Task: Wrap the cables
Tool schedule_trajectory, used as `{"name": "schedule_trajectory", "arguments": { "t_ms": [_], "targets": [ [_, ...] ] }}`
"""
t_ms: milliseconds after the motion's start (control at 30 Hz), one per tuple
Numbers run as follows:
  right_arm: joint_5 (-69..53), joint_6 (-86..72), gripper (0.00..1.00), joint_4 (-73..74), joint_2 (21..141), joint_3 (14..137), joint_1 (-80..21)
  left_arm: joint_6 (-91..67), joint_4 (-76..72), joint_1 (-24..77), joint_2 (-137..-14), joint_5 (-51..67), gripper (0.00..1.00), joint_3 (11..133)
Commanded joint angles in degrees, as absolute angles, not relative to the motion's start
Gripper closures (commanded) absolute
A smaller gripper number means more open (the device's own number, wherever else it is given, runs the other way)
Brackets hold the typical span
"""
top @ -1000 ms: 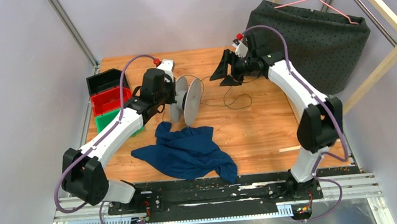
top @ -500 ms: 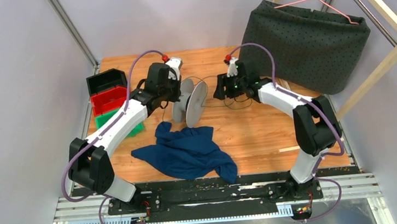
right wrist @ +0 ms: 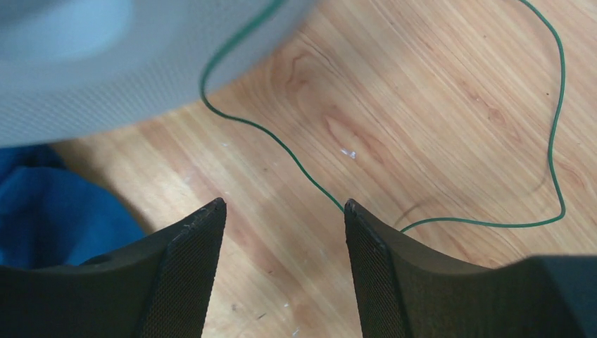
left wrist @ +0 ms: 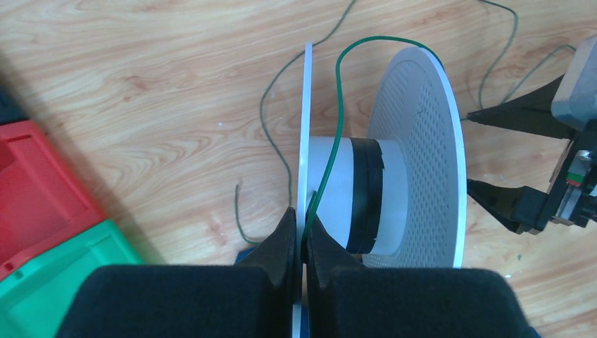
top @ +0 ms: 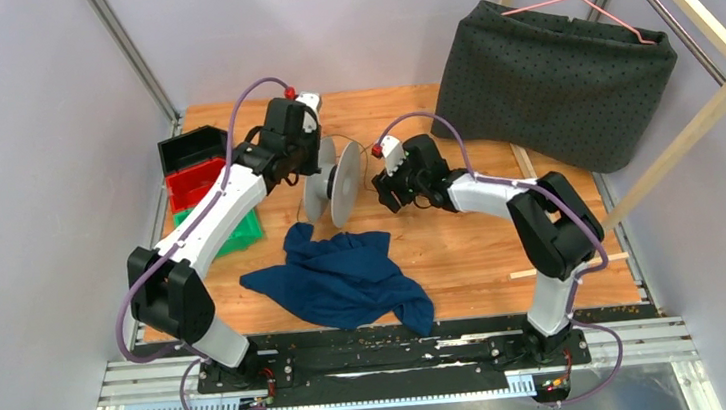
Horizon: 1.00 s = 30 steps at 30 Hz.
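A white spool [top: 337, 180] stands on edge on the wooden table, one flange perforated [left wrist: 419, 134], with a black band around its hub. My left gripper [left wrist: 303, 238] is shut on the rim of the thin flange [left wrist: 308, 127], with the thin green cable [left wrist: 337, 105] running by its fingertips. From there the cable arcs over the hub and trails across the table. My right gripper [right wrist: 284, 205] hangs open just right of the spool [right wrist: 105, 77], low over the wood. The cable [right wrist: 281, 144] passes behind its right fingertip [right wrist: 352, 210] and loops off to the right. Nothing lies between its fingers.
A crumpled blue cloth [top: 341, 277] lies in front of the spool. Stacked black, red and green bins [top: 197, 176] sit at the left edge. A dark dotted fabric cover [top: 557, 66] hangs on a wooden frame at the back right.
My right arm has come down, from high above the table to low beside the spool. The left gripper has kept its hold and shifted the spool slightly.
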State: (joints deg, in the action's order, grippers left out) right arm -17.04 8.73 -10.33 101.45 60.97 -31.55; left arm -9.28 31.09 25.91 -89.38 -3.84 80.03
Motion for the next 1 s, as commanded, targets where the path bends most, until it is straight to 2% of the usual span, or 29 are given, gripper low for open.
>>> {"name": "schedule_trajectory", "arguments": {
  "t_ms": [0, 300, 533, 800, 967],
  "targets": [
    [-12.5, 14.9, 0.34, -14.4, 105.0, 61.6, -32.2, -9.3, 33.9, 24.8, -89.8, -7.7, 1.00, 83.5],
    [-13.3, 16.1, 0.31, -15.9, 111.0, 66.3, -32.3, -9.2, 35.6, 23.2, -90.2, -5.0, 1.00, 86.4],
    [-16.4, 12.1, 0.23, -18.2, 114.0, 69.2, -33.0, -9.9, 36.7, 22.4, -90.9, -3.8, 1.00, 88.5],
    [-19.0, 6.3, 0.24, -23.2, 117.0, 71.9, -33.2, -12.3, 38.4, 21.5, -91.8, -0.4, 1.00, 89.9],
    [-20.7, 3.6, 0.25, -25.2, 114.5, 69.7, -33.2, -13.3, 39.5, 20.3, -92.1, -0.8, 1.00, 91.2]
  ]
}}
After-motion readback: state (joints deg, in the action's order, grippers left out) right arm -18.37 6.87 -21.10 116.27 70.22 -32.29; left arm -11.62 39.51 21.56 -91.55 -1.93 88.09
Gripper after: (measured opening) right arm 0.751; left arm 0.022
